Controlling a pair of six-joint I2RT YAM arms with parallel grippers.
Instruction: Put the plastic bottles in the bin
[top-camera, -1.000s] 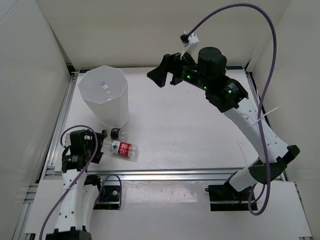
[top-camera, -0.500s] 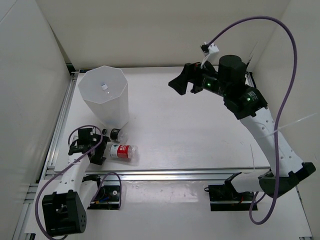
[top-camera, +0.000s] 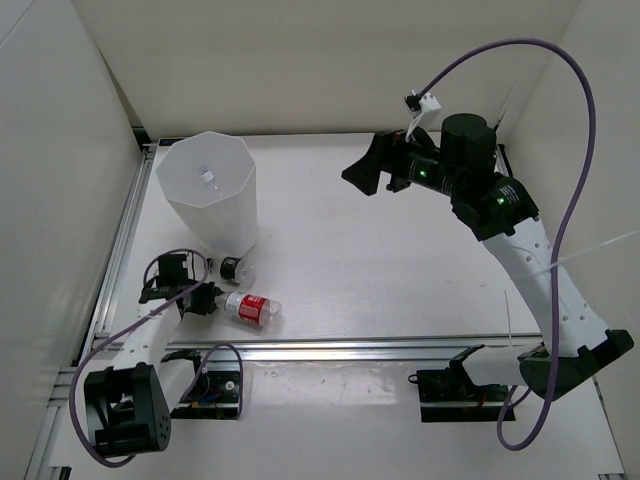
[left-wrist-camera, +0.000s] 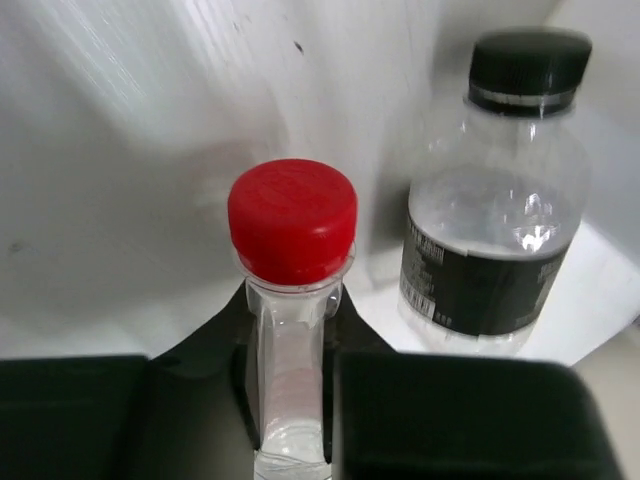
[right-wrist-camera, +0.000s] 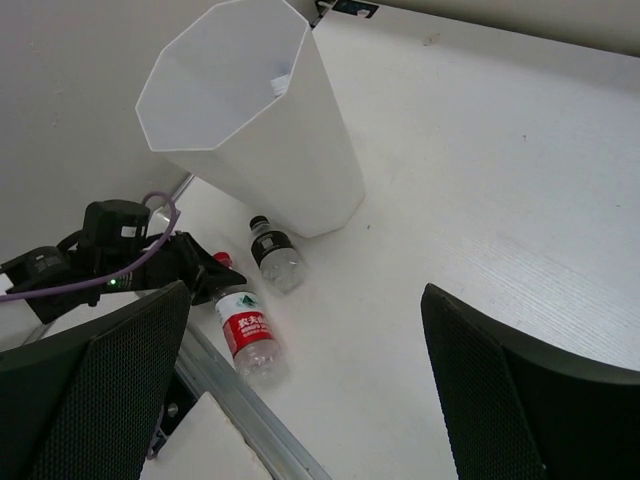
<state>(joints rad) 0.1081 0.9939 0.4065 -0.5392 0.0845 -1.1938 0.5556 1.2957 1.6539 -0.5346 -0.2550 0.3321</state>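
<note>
**Left tool** (top-camera: 203, 298) (left-wrist-camera: 290, 405): found closed on the neck of the red-capped bottle (top-camera: 250, 308) (left-wrist-camera: 292, 222) (right-wrist-camera: 243, 330), just below the cap. In the left wrist view a dark finger is seen on each side of the clear neck. The bottle lies on its side on the counter (top-camera: 380, 270), and its red-labelled body extends away from the tool towards the right arm's side.

**Black-capped bottle** (top-camera: 232, 268) (left-wrist-camera: 490, 240) (right-wrist-camera: 275, 258): noted lying on the counter just beside the left tool, on the far side of the gripped bottle and not held. It lies near the foot of the bin.

**Bin** (top-camera: 225, 225) (right-wrist-camera: 300, 150): observed upright on the counter just beyond the left tool, with its open rim upward. A small white item is seen inside; what it is cannot be told.

**Right tool** (top-camera: 380, 172) (right-wrist-camera: 310, 400): found raised above the far part of the counter with its jaws wide apart and nothing between them. It is well apart from both bottles and the bin.
</note>
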